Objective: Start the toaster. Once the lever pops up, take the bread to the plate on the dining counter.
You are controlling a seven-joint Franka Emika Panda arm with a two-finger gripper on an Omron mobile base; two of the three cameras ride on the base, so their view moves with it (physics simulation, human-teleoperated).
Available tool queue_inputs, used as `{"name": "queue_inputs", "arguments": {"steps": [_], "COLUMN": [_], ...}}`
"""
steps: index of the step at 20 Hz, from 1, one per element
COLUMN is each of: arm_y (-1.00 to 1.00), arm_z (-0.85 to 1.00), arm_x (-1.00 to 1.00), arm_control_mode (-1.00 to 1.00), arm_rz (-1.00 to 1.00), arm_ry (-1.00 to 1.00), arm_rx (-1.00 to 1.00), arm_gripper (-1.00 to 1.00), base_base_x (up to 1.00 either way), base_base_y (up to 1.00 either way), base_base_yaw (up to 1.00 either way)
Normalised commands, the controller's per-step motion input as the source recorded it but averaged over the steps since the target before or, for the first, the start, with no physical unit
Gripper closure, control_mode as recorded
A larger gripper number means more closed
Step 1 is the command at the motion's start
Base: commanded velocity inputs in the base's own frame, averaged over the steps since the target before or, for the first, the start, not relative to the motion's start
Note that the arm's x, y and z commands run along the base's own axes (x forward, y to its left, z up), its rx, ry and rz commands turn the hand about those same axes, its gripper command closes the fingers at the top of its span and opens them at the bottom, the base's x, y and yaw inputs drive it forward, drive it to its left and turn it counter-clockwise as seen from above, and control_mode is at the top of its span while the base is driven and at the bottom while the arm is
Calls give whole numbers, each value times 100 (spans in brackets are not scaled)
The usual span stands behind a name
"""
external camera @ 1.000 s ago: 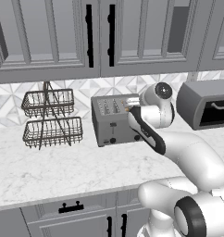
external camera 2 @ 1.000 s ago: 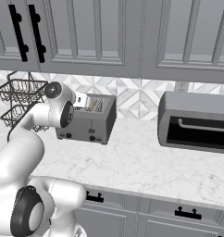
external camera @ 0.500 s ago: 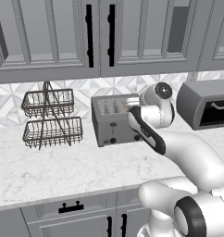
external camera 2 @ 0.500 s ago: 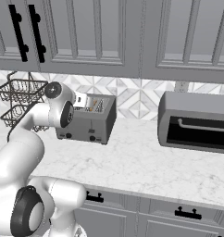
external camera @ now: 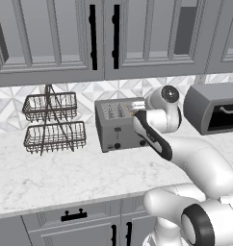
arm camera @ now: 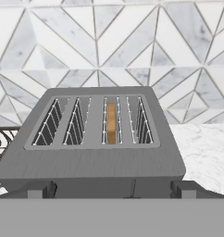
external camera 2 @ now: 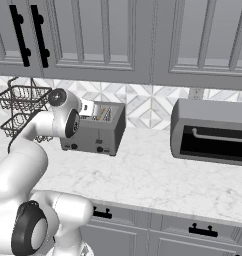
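No movement since the earlier frame: arm, toaster and surroundings unchanged. Toaster (external camera: 119,124): grey, four slots, on the marble worktop (external camera: 65,173) against the patterned backsplash. Bread (arm camera: 111,123): sunk in the third slot from the left in the hand view, top edge visible. Gripper (external camera: 136,111): over the toaster's front upper edge, fingers spread wide, holding nothing. Wire basket rack (external camera: 53,124): beside the toaster. Toaster oven (external camera 2: 212,131): well apart on the other side

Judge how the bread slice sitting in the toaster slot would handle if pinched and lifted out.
The bread shows only a thin golden edge, so it is probably light. Being so thin, it may bend or crumble under a hard pinch. It stands upright between wire guides in the toaster, so a straight upward pull seems least likely to snag.
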Motion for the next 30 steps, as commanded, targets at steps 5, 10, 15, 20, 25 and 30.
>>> {"name": "queue_inputs", "arguments": {"steps": [5,10,15,20,25,30], "arm_y": [0,0,0,0,0,0], "arm_z": [0,0,0,0,0,0], "arm_x": [0,0,0,0,0,0], "arm_control_mode": [-100,-100,-100,-100,-100,-100], "arm_rz": [0,0,0,0,0,0], "arm_ry": [0,0,0,0,0,0], "arm_rx": [0,0,0,0,0,0], "arm_gripper": [-100,-100,-100,-100,-100,-100], "base_base_x": [0,0,0,0,0,0], "base_base_y": [0,0,0,0,0,0], "base_base_yaw": [0,0,0,0,0,0]}}
